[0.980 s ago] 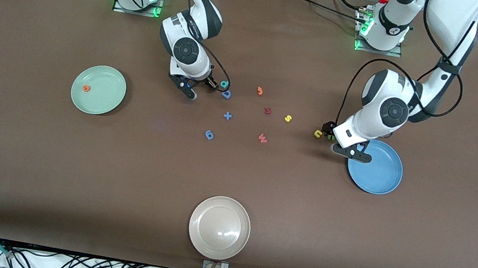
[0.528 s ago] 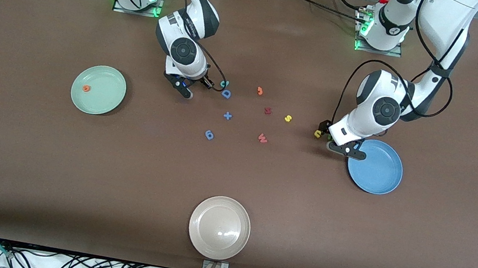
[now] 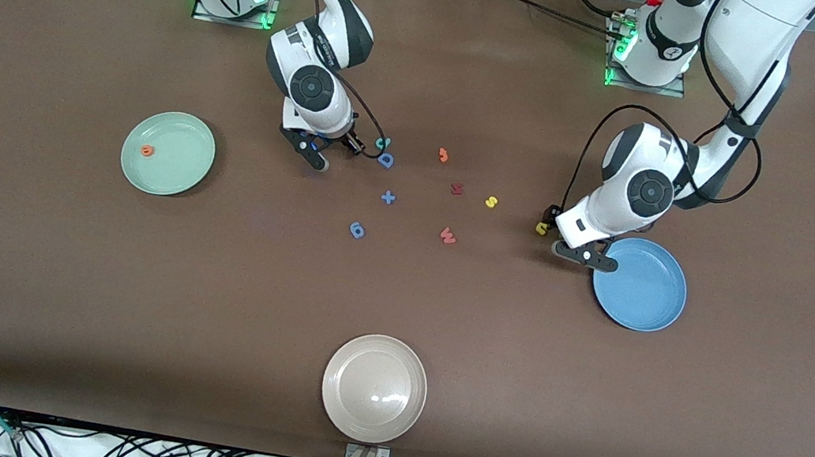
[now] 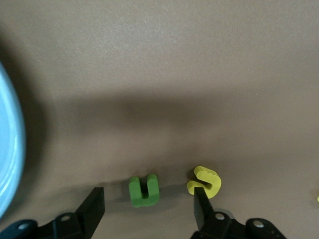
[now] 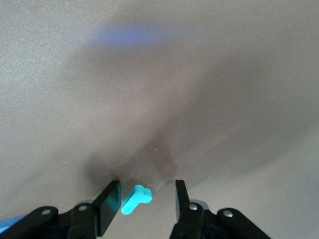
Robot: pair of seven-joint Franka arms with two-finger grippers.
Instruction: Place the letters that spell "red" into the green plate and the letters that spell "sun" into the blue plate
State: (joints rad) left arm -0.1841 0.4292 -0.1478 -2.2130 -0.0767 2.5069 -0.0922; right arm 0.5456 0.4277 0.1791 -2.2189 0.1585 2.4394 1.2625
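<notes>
On the matte brown table, both grippers' fingers stand open, straddling small foam letters.

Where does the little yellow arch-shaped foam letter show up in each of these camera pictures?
Front view: the yellow arch-shaped foam letter lies on the brown table, near the round blue plate.
Left wrist view: it lies beside a green arch-shaped foam letter, by one left gripper finger.
Right wrist view: not in it.
Shared landmark: the blue plate.
</notes>
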